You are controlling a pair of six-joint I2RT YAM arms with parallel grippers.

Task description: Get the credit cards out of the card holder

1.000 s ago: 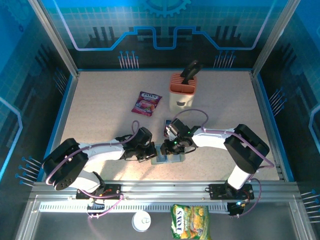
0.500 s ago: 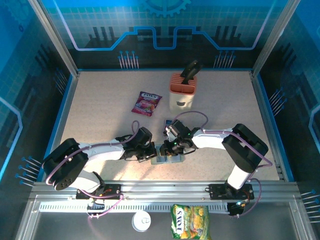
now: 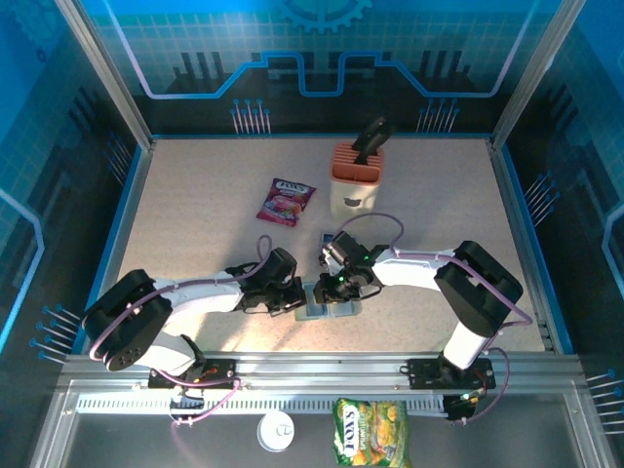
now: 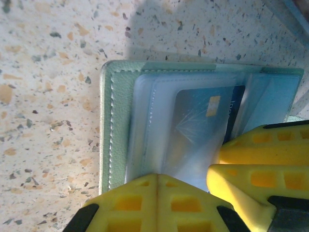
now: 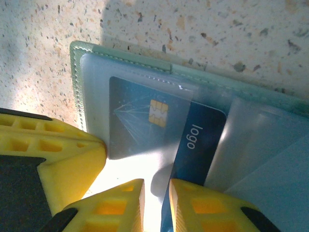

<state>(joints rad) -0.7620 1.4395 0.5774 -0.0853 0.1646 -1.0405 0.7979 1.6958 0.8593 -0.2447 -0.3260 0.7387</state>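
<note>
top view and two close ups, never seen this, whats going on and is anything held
The top view looks down on a robot's left arm and right arm at a table's near edge. The two close-ups come from cameras on their wrists; the yellow pieces are each arm's tool. On the table are an open card holder, a purple snack packet and a peach block. The left tool is shut, at the holder's edge. The right tool stands slightly open at a blue card partly under a clear sleeve; nothing is clearly gripped.
</note>
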